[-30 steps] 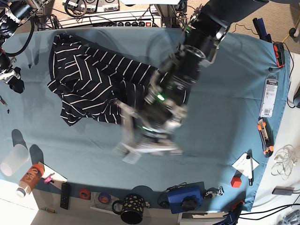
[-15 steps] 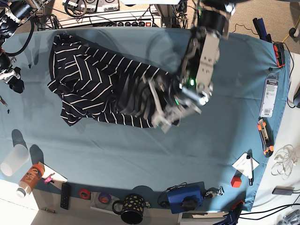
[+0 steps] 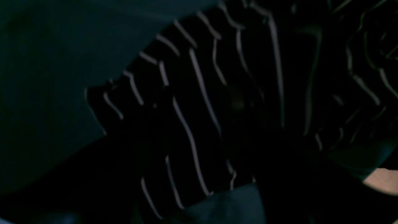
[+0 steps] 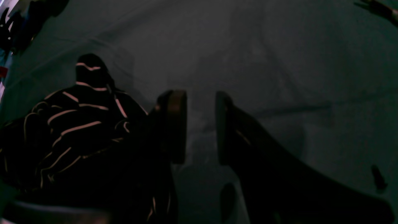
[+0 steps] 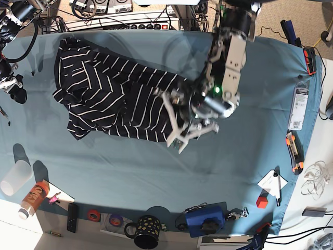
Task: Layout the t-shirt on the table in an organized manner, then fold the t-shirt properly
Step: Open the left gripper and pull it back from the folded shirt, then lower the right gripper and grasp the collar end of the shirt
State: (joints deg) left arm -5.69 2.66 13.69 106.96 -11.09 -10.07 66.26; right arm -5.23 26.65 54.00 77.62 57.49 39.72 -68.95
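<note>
1. The t-shirt, one, lies crumpled on the table, long axis running away from the left gripper, whose spread, empty jaws overhang its near hem
2. The right gripper, jaws apart and empty, has the shirt just beside it, yet the left arm is nearer the hem

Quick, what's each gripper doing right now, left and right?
Left gripper: open over the t-shirt's edge, holding nothing.
Right gripper: open above the table, empty.
</note>
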